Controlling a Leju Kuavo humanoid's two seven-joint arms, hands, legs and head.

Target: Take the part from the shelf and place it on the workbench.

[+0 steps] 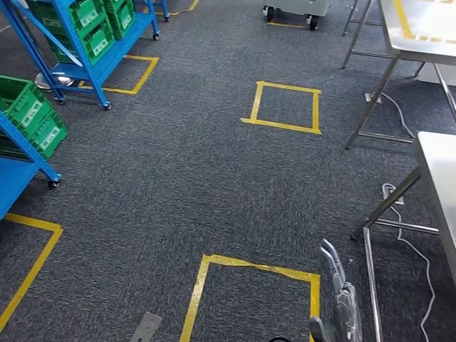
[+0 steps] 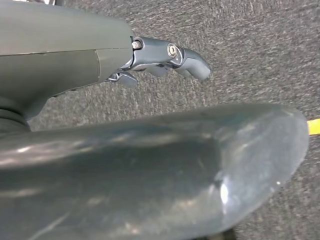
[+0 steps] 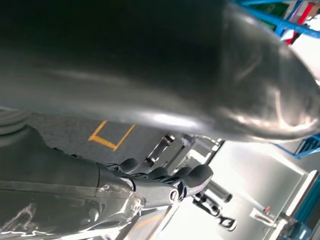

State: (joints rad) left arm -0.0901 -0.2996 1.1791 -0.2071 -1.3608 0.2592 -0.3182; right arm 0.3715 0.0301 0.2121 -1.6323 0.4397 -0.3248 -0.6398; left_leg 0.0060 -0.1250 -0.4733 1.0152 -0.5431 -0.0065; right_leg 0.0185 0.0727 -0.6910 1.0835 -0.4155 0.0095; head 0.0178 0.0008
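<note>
Right hand (image 1: 340, 299): fingers extended and lying close side by side, not curled; nothing held; nothing touched. In the head view it rises from the lower edge, fingers pointing up and forward over the carpet (image 1: 188, 178), just beside the right-hand edge of the nearest yellow tape square (image 1: 309, 278). In the right wrist view the same hand (image 3: 166, 182) shows its dark fingers lined up straight; the thick thumb passes across the picture as a blurred grey mass; no object lies in the palm.

Left hand (image 2: 166, 55): fingers extended, lightly bent at the tips, apart from the thumb; nothing gripped; grey carpet lies behind it, and a short piece of yellow tape (image 2: 313, 126) is at the edge.

Part: it cannot be made out; green crates (image 1: 32, 114) sit on the blue shelf (image 1: 21, 171) at the left; a second blue shelf (image 1: 97, 68) further back carries more green crates; the contents are too small to tell.

Workbench (image 1: 438, 178): a metal-topped table at the right edge, near the right hand; a second table (image 1: 417, 32) stands beyond it; white cables (image 1: 414, 249) trail on the carpet beneath.
</note>
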